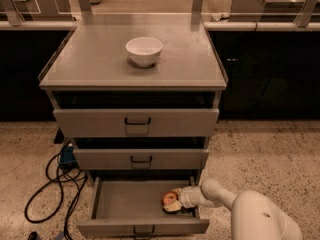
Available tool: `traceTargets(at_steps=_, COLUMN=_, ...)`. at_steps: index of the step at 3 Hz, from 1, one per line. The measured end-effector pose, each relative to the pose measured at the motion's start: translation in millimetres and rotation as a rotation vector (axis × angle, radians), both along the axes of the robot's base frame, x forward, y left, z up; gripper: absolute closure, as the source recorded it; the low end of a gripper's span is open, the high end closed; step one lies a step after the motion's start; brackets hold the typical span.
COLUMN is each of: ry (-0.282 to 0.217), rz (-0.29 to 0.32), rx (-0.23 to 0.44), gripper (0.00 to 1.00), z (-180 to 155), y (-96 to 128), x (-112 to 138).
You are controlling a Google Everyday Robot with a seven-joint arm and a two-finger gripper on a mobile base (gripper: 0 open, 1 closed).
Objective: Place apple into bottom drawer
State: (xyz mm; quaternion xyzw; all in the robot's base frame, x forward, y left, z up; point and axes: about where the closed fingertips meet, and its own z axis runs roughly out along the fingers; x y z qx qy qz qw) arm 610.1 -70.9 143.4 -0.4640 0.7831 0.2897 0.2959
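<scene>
The bottom drawer (125,201) of the grey cabinet is pulled out, its flat grey inside showing. The red and yellowish apple (169,199) sits low in the drawer's right part, at or near the floor. My gripper (172,202) reaches in over the drawer's right side from the white arm at the lower right. Its pale fingers lie around the apple, one above and one below it. The right side of the apple is hidden by the fingers.
A white bowl (144,50) stands on the cabinet top (190,59). The two upper drawers (136,122) are pushed in. Black cables (55,184) loop on the speckled floor left of the cabinet. Dark counters run behind.
</scene>
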Motion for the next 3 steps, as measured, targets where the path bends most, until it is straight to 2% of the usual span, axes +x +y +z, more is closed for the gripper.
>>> traceTargets(at_steps=3, ry=0.0, rz=0.0, rx=0.0, gripper=0.12, z=-0.1, y=0.1, x=-0.1)
